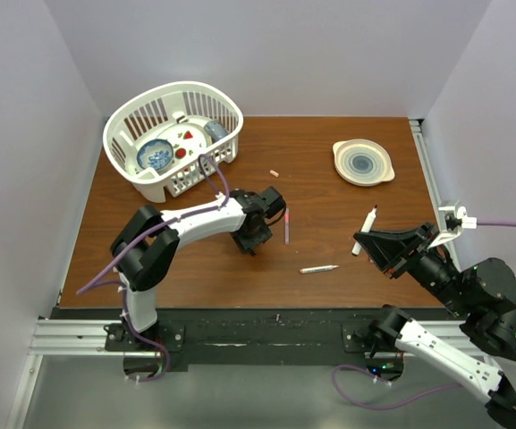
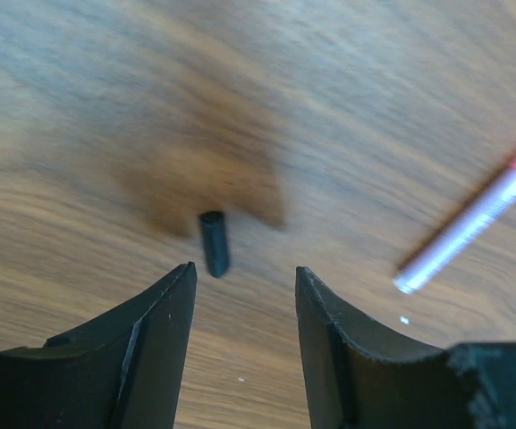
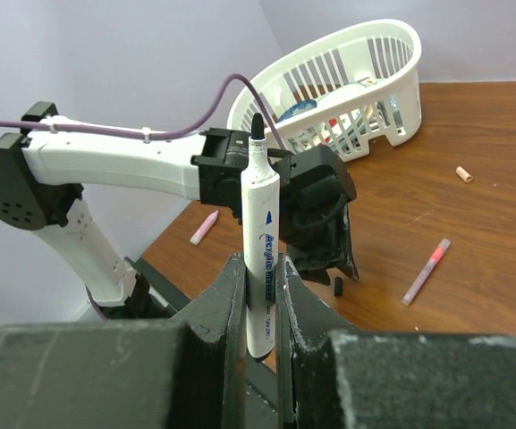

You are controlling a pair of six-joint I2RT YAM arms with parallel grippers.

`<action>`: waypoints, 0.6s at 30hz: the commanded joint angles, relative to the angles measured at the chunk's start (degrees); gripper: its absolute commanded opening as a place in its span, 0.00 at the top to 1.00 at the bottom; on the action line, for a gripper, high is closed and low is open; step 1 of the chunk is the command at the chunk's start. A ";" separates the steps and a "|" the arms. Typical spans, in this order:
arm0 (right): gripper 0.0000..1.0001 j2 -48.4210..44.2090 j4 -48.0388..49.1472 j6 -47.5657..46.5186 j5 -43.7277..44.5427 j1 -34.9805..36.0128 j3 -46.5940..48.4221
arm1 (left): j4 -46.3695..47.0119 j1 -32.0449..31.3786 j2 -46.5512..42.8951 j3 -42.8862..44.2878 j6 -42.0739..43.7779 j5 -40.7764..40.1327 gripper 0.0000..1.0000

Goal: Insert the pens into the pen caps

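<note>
A brown wood-grain table point(image 1: 329, 206) lay beneath the left gripper point(image 1: 256, 234) and spread away from it on every side. Plain pale lilac walls point(image 1: 275, 54) closed it in beyond that gripper, off to its left, and past the right gripper point(image 1: 371, 243) on the far side. Behind both grippers, along the table's near edge, ran a black strip point(image 1: 266, 326) and silver aluminium rails point(image 1: 70, 338). Soft, even light left a dim shadow point(image 2: 213, 179) on the wood just ahead of the left gripper's tips.

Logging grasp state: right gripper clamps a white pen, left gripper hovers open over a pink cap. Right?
No: the cap under the left gripper is black, not pink; left wrist view shows it. The right gripper does clamp the white pen.
</note>
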 commanded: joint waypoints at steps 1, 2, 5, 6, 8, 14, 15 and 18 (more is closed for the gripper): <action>1.00 -0.81 1.13 -0.70 1.53 -0.01 -0.30 | -4.25 0.08 0.12 1.08 -2.22 -2.84 0.48; 1.00 -0.81 1.13 -0.88 1.44 -0.01 -0.39 | -4.33 0.08 0.03 0.99 -2.57 -2.93 0.48; 1.00 -0.99 0.96 -0.88 1.53 -0.01 -0.56 | -3.81 0.08 0.30 0.55 -2.83 -2.84 0.48; 1.00 -0.99 0.96 -0.88 1.44 -0.01 -0.56 | -3.55 0.08 0.38 0.38 -2.92 -2.49 0.48; 1.00 -1.16 0.87 -1.05 1.70 -0.01 -0.39 | -2.76 0.08 0.82 -0.15 -2.84 -2.49 0.50; 1.00 -0.99 0.70 -1.14 1.62 -0.01 0.05 | -0.29 0.08 2.66 -1.21 -1.96 -2.49 0.55; 1.00 -1.07 0.61 -1.06 1.53 -0.10 0.05 | -0.64 0.17 2.93 -1.21 -1.96 -2.32 0.56; 1.00 -1.16 0.78 -0.62 1.35 -0.10 -0.65 | -0.65 0.08 3.55 -1.82 -1.87 -1.88 0.60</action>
